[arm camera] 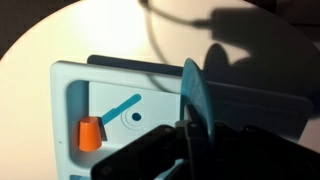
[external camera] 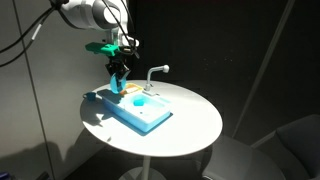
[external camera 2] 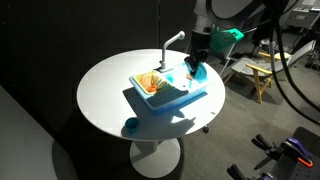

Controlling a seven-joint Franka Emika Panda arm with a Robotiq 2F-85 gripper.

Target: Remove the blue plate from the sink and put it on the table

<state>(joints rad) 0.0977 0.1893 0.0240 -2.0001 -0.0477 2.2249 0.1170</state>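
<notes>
Wrist view has the gripper (arm camera: 183, 135) pinched tight on the rim of the blue plate (arm camera: 193, 90), which stands on edge over the sink (arm camera: 110, 95), which holds an orange piece (arm camera: 90, 133), with the round white worktop (arm camera: 40, 45) spreading out beyond.

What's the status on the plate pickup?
Tool shut on blue plate. Plate held on edge over sink, not yet on table. Orange item sits in basin; faucet close by.
</notes>
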